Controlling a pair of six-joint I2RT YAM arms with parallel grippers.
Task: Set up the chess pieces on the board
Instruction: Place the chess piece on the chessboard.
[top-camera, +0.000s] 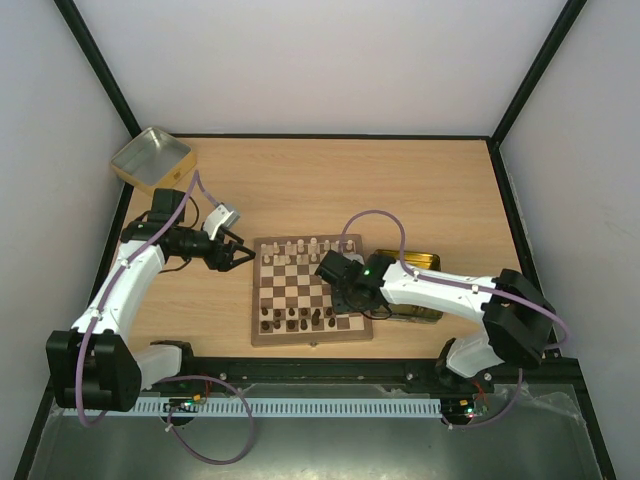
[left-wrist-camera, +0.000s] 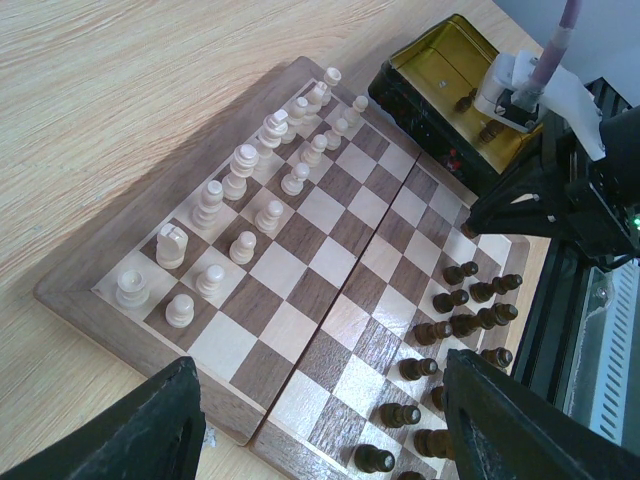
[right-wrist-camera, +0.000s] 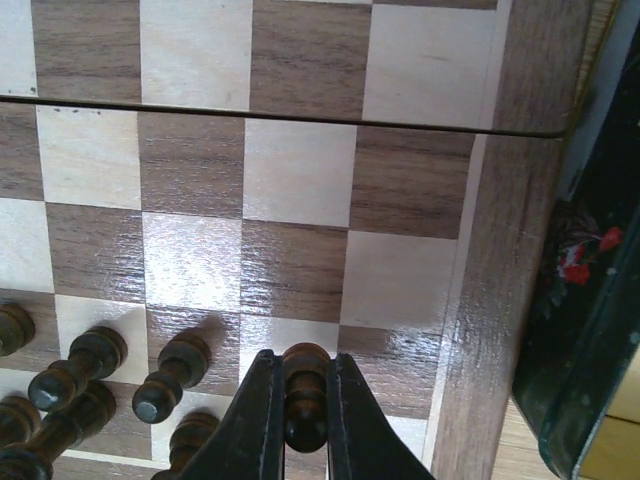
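- Chess pieces (top-camera: 296, 319) of dark wood stand bunched on the two nearest rows of the board (top-camera: 310, 338).
- Right gripper (right-wrist-camera: 303, 368), over the board's near right corner, pinches one dark piece (right-wrist-camera: 305, 405) between its fingers.
- A dark-sided tin (top-camera: 425, 262) lies just beside the board's right edge.
- Left gripper (top-camera: 242, 257) hovers just off the board's far left corner, jaws spread, holding nothing.
- Pale pieces (top-camera: 300, 248) line the board's two farthest rows.
- A gold tin (top-camera: 150, 158) sits well beyond the board's far left corner.

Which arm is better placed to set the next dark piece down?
Right. The right pincer is shut on a dark piece above the board; the left pincer is open and empty beside it.
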